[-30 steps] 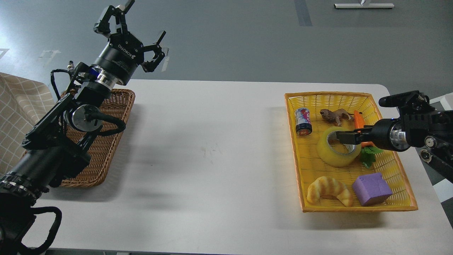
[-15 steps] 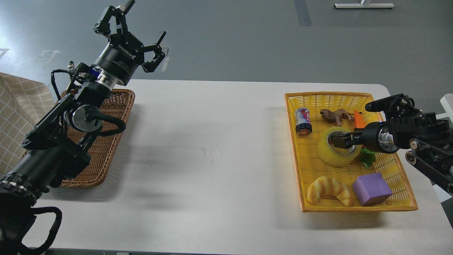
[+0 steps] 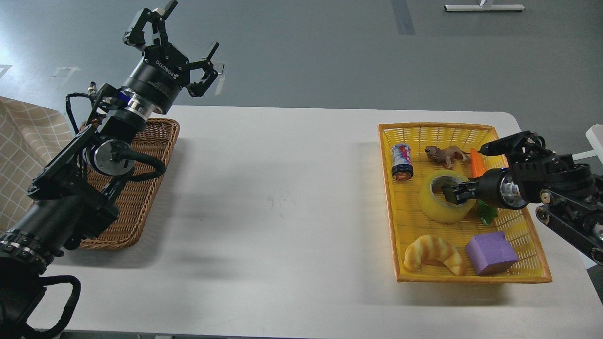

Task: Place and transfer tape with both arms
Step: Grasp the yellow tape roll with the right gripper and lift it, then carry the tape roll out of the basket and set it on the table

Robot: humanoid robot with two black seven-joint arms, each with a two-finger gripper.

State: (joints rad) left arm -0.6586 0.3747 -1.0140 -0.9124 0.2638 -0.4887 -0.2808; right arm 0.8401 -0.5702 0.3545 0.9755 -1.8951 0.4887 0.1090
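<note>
The tape (image 3: 435, 210), a translucent yellow roll with a grey-white core, lies flat in the yellow basket (image 3: 433, 126) at the right. My right gripper (image 3: 451, 194) comes in from the right, and its dark fingertips reach down into the roll's core against the near-right wall. I cannot tell whether they clamp the wall. My left gripper (image 3: 181, 44) is open and empty, its fingers spread. It is raised high over the far end of the brown wicker basket (image 3: 155, 188) at the left.
The yellow basket also holds a small can (image 3: 402, 161), a toy lion (image 3: 445, 154), an orange carrot (image 3: 476, 162) with green leaves, a croissant toy (image 3: 431, 254) and a purple block (image 3: 491, 253). A checked cloth (image 3: 28, 141) lies at the far left.
My right gripper has moved left and down, from above the roll's rim into its core. The yellow basket and its contents have shifted slightly left. The left arm has barely moved.
</note>
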